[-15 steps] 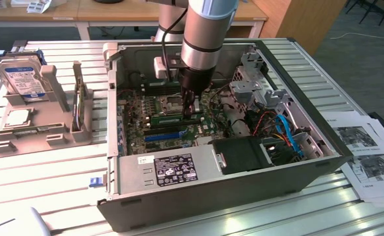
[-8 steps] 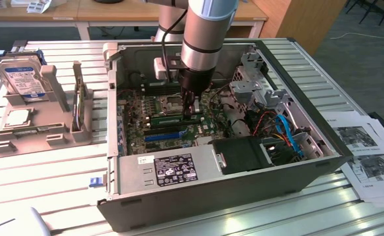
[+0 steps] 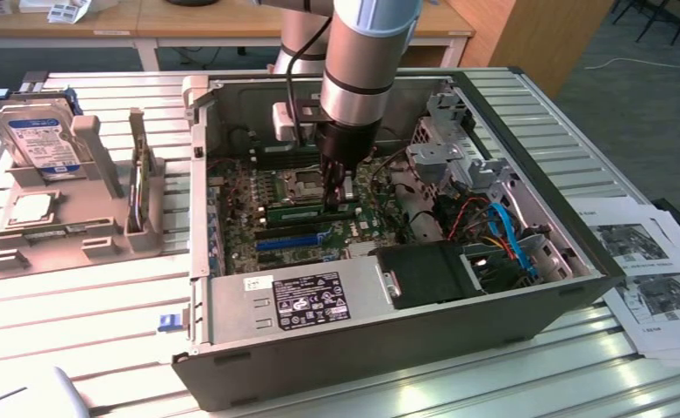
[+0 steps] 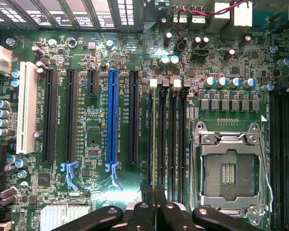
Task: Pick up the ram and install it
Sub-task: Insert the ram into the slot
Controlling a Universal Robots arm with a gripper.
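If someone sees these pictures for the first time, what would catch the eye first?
The robot arm reaches down into the open computer case, in the middle of the exterior view. On the green motherboard below its hand, the bright blue slot and the silver processor socket stand out.

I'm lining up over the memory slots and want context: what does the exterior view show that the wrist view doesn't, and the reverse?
Exterior view adds: the arm reaching down into the open case, the hard drive on its grey stand, printed sheets at the exterior view's right. Wrist view adds: the white slot and a row of capacitors. Shared: the motherboard, blue slot, CPU socket and the shut claw low over the board.
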